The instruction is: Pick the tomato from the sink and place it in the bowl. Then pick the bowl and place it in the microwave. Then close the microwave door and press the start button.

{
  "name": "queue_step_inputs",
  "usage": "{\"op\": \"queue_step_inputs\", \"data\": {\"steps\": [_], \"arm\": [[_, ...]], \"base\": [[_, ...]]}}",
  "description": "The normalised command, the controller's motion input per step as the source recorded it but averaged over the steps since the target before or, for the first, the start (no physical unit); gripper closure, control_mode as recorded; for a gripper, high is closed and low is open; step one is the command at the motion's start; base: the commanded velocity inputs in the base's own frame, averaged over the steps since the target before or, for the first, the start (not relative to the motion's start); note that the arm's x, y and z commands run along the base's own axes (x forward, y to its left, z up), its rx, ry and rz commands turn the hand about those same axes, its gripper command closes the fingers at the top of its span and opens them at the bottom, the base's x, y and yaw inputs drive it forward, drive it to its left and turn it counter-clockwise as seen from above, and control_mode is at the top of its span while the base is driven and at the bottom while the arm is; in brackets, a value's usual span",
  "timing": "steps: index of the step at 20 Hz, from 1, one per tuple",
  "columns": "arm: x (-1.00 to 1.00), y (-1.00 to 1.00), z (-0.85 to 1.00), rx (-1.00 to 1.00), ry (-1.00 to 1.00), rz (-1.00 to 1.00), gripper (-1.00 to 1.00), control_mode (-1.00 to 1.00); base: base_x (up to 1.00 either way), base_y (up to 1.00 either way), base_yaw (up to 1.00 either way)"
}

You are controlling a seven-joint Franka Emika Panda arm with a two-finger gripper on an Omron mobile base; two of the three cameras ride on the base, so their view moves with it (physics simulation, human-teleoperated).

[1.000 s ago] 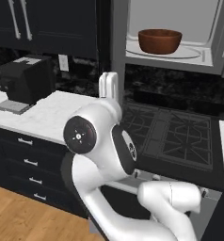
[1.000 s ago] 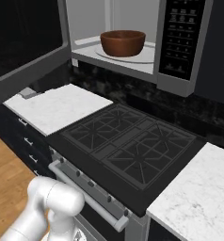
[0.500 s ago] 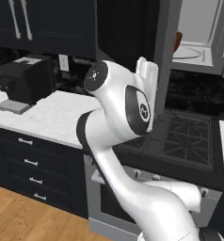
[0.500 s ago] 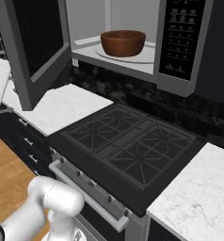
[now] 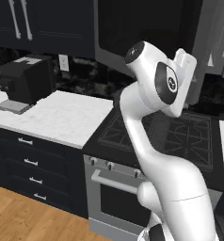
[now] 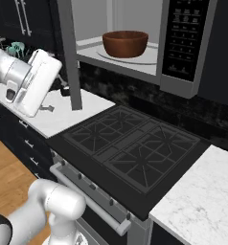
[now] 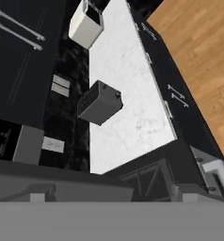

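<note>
While the bowl [image 6: 125,43] sits inside the microwave [image 6: 183,43], the door [image 6: 69,52] hangs partly open.
Whether the jaws are open cannot be told; the hand is beside the door.

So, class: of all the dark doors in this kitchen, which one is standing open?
The microwave door, the black glass panel in a grey frame above the stove, partly swung out from the cavity holding the bowl. The navy cabinet doors with silver handles are shut.

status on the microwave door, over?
Jaws: state not visible. Reddish-brown wooden bowl on the turntable. Black-glass microwave door half open, white arm against its outer side.
</note>
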Motion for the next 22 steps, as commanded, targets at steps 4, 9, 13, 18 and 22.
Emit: {"op": "queue_step_inputs", "data": {"steps": [4, 9, 13, 18, 22], "arm": [[1.0, -0.58, 0.0, 0.0, 0.0, -0.05, -1.0, -1.0], [1.0, -0.25, 0.0, 0.0, 0.01, -0.01, -1.0, -1.0], [1.0, -0.05, 0.0, 0.0, 0.08, 0.0, -1.0, -1.0], [1.0, -0.08, 0.0, 0.0, 0.11, 0.0, -1.0, -1.0], [1.0, -0.27, 0.0, 0.0, 0.09, 0.04, -1.0, -1.0]], "base": [[0.0, 0.0, 0.0], [0.0, 0.0, 0.0], [0.0, 0.0, 0.0], [0.0, 0.0, 0.0], [0.0, 0.0, 0.0]]}}
